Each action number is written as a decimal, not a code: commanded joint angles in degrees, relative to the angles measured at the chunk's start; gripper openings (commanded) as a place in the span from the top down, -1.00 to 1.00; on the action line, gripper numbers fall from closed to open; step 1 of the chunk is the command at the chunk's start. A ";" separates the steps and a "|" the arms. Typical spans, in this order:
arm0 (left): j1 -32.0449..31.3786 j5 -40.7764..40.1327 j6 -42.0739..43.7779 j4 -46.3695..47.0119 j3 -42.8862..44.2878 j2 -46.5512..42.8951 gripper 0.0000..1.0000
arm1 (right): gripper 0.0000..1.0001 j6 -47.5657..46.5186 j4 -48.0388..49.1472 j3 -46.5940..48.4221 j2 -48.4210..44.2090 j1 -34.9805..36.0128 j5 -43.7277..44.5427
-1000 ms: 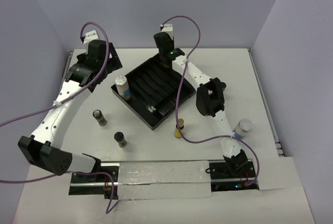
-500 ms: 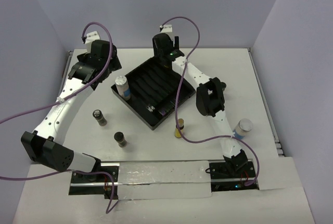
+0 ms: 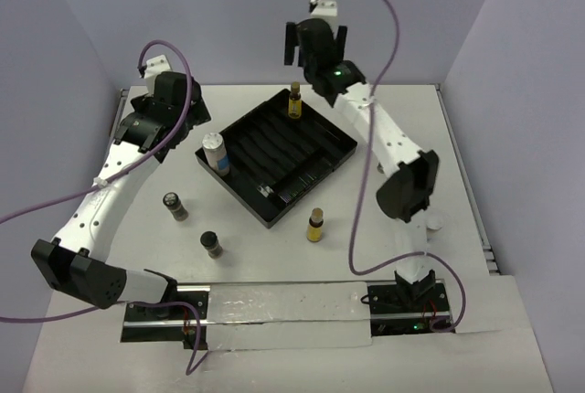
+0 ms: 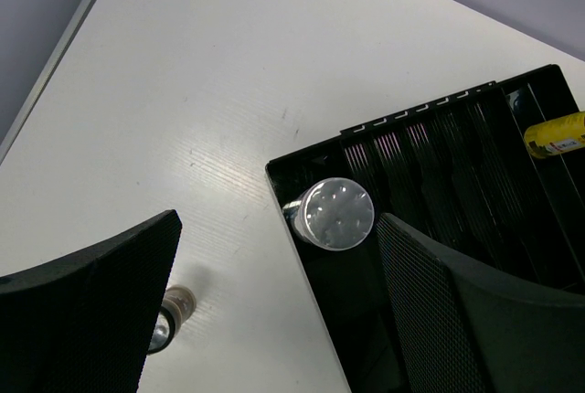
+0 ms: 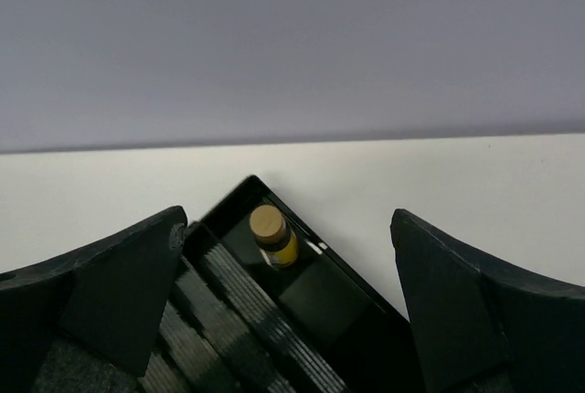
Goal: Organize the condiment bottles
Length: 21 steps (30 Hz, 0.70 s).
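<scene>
An amber bottle [image 5: 271, 234] stands upright in the far corner of the black tray [image 3: 239, 194], just below the right gripper [image 5: 288, 215], whose fingers are spread and empty. I'd say it was put there to start a row. 1 second ago that gripper was down at the corner; now it has lifted clear. The left gripper [image 4: 276, 219], also spread, hangs over a white-lidded bottle [image 4: 338, 215], barely moved. 2 dark bottles [image 3: 174, 206] and a second amber bottle [image 3: 315, 225] wait well away from both.
</scene>
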 commanded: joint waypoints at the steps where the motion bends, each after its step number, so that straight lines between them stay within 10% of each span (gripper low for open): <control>1: 0.55 -0.70 -1.23 0.47 -1.64 -3.01 -0.94 | -1.00 6.94 -7.09 -11.24 -17.59 -3.93 -1.10; 10: 1.20 -1.02 -2.46 3.52 -5.07 -4.91 -0.94 | -0.96 11.90 -1.24 -59.57 -50.38 -11.75 -15.23; 21: 1.48 -2.17 -4.10 3.32 -4.82 -4.06 -0.94 | -0.94 15.59 -9.03 -75.60 -66.59 10.07 -15.26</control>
